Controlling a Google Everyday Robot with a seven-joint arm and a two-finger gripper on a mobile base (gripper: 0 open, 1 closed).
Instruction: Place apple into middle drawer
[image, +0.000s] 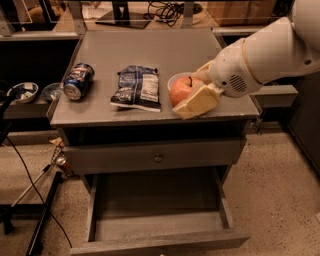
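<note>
because the apple (181, 90) is pinched between the cream fingers (199, 101) of the gripper (191, 95), it sits above the front right part of the cabinet top (145, 50), just ahead of the white bowl (174, 78). the jaws are closed only as far as the fruit allows, one finger across its near side, so it cannot roll. the middle drawer (155, 197) stands pulled out below, its bare floor exposed to receive the apple. i judge the carry is under way: the arm must clear the front edge, then lower. a soda can (78, 81) and snack bag (137, 87) lie well apart to the left.
</note>
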